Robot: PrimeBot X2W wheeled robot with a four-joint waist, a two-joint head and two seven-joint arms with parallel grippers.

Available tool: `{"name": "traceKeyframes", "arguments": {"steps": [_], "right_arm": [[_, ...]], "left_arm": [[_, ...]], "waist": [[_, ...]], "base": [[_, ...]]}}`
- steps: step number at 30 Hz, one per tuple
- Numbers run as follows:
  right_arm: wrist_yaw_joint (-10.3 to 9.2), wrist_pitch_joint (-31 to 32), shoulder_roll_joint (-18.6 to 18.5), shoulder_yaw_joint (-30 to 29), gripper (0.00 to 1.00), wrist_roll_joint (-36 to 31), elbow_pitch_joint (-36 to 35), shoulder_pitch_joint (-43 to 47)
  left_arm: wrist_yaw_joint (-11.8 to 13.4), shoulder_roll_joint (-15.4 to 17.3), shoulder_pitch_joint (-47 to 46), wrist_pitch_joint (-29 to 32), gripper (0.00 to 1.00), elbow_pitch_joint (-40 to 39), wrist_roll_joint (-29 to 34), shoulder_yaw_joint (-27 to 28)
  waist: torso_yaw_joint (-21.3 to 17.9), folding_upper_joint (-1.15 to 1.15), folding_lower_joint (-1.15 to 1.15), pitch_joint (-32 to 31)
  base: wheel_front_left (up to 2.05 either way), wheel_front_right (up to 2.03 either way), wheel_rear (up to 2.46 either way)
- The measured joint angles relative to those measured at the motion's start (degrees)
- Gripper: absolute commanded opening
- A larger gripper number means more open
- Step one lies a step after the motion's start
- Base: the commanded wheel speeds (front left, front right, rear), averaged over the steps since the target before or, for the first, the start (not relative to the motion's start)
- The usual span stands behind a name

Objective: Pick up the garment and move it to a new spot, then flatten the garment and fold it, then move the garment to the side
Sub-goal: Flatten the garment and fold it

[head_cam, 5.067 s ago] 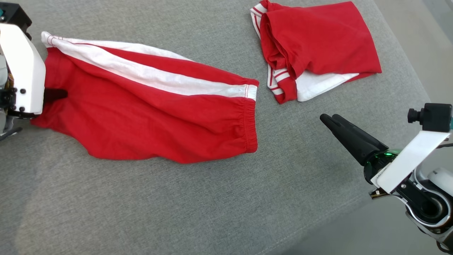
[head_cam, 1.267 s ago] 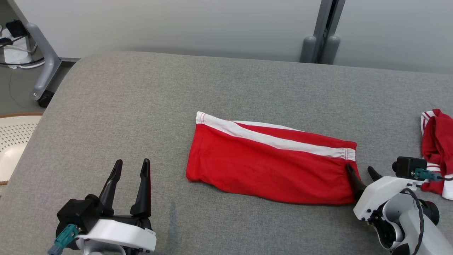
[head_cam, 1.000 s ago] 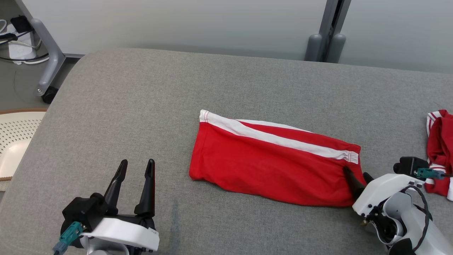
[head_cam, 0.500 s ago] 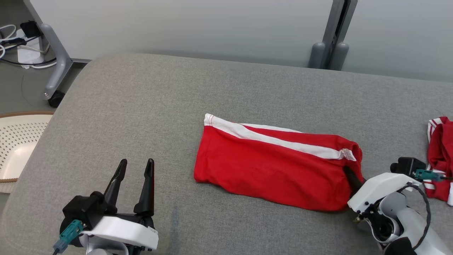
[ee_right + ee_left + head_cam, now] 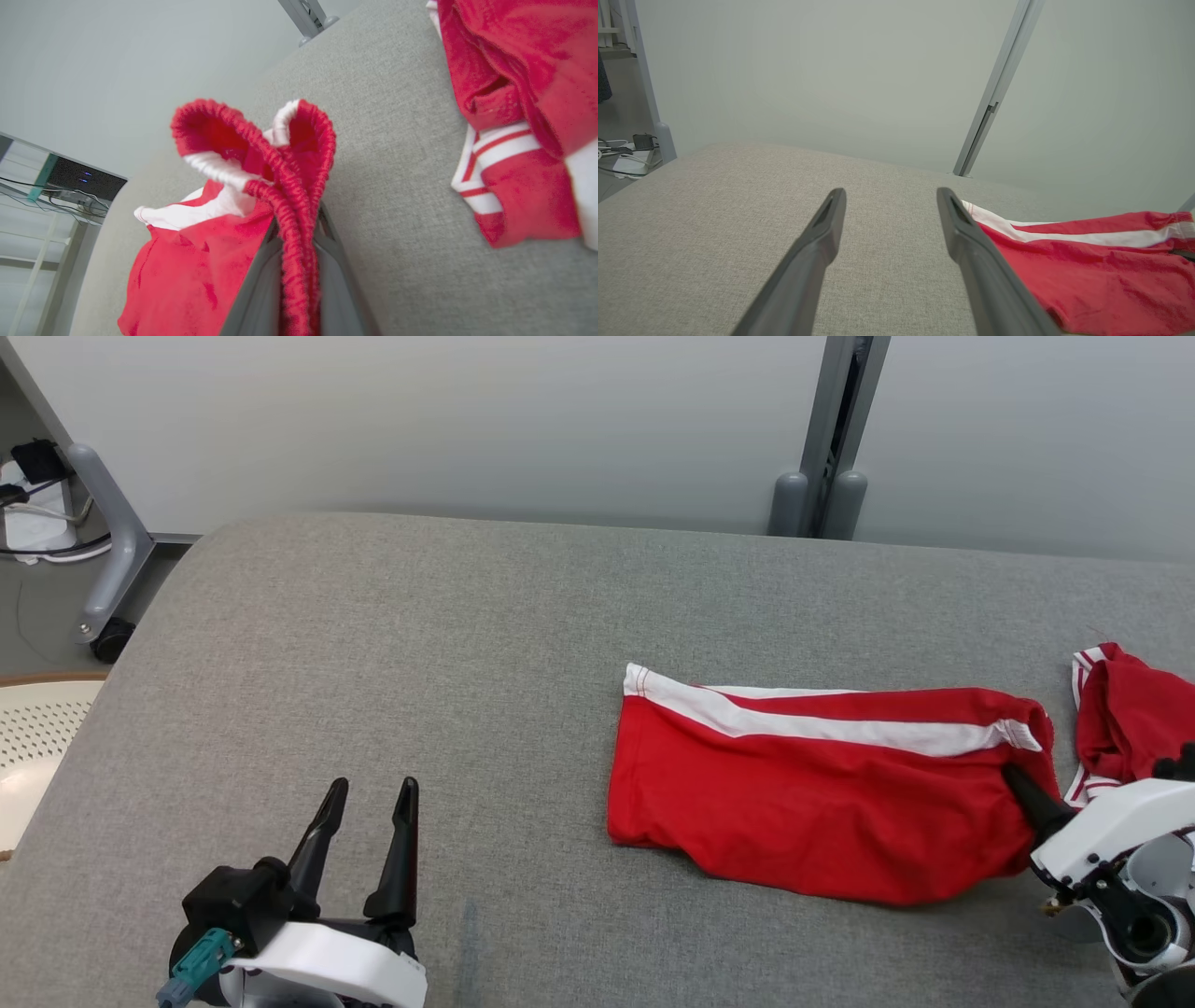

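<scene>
The right gripper is clamped on the bunched elastic waistband of the folded red shorts, at the right end of the grey pad. The pinched end is lifted and curls over the fingers, while the rest of the shorts trails flat to the left, white stripe uppermost. Just beyond the grip, close to the waistband, lies a second red-and-white garment, also folded. The left gripper hangs well clear at the near left, its jaws apart and holding nothing. With the fold apparently made, the step in hand looks like the last one, shifting the shorts to the side. Done well, that is a low, slow drag along the pad, so the trailing layers slide together instead of peeling open. The pull should run in line with the length of the shorts, since a sideways tug could skew the fold. The stopping place needs care so the waistband does not ride onto the neighbouring garment. On release, the bunched end should be set down before the jaws part, or it may spring back in a hump.
</scene>
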Motion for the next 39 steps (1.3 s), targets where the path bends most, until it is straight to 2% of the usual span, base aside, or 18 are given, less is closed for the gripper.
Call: {"name": "traceKeyframes", "arguments": {"steps": [4,8,13,21,30,31,32,33,39], "right_arm": [[0.00,1.7,3.4,-3.4,0.00,3.0,-1.8,-0.5],[-0.01,3.9,8.4,-6.4,0.00,5.7,-2.9,-1.8],[-0.01,7.1,13.5,-6.9,0.00,7.2,-4.1,-4.3],[-0.01,8.5,14.9,-4.1,0.00,6.8,0.9,-7.8],[-0.01,5.3,15.1,6.3,0.00,14.3,8.2,-12.4],[-0.01,4.6,15.1,7.2,0.26,15.1,9.0,-12.8],[-0.01,4.1,15.1,8.3,0.80,15.7,9.7,-13.2],[-0.01,3.6,15.1,9.3,1.00,16.4,10.4,-13.6],[-0.01,1.1,15.2,14.6,1.00,20.5,10.5,-14.3]], "left_arm": [[0.1,-0.1,0.2,0.2,1.00,0.3,-0.3,-0.3],[0.2,0.1,0.7,0.5,1.00,0.8,-0.4,-0.3],[0.3,0.2,0.6,0.7,1.00,0.9,-0.7,-0.3],[0.0,-0.5,-0.5,0.6,1.00,0.9,-0.7,-1.0],[-0.4,-1.6,-1.5,0.1,1.00,2.1,-0.7,-1.5],[-0.5,-1.6,-1.5,0.1,1.00,2.2,-0.8,-1.5],[-0.5,-1.6,-1.5,0.1,1.00,2.4,-0.8,-1.5],[-0.5,-1.7,-1.5,0.1,1.00,2.5,-0.8,-1.4],[-0.5,-1.4,-1.5,0.0,1.00,2.7,-0.8,-1.0]], "waist": [[0.1,0.00,0.00,-0.5],[0.8,0.00,0.00,-1.0],[2.4,0.00,0.00,-0.6],[6.3,0.00,0.00,1.0],[9.5,0.00,0.00,2.4],[9.6,0.00,0.00,2.5],[9.6,0.00,0.00,2.5],[9.6,0.00,0.00,2.5],[8.1,0.00,0.00,1.8]], "base": [[0.00,0.00,0.00],[0.00,0.00,0.00],[0.00,0.00,0.00],[0.00,0.00,0.00],[0.00,0.00,0.00],[0.00,0.00,0.00],[0.00,0.00,0.00],[0.00,0.00,0.00],[0.00,0.00,0.00]]}}
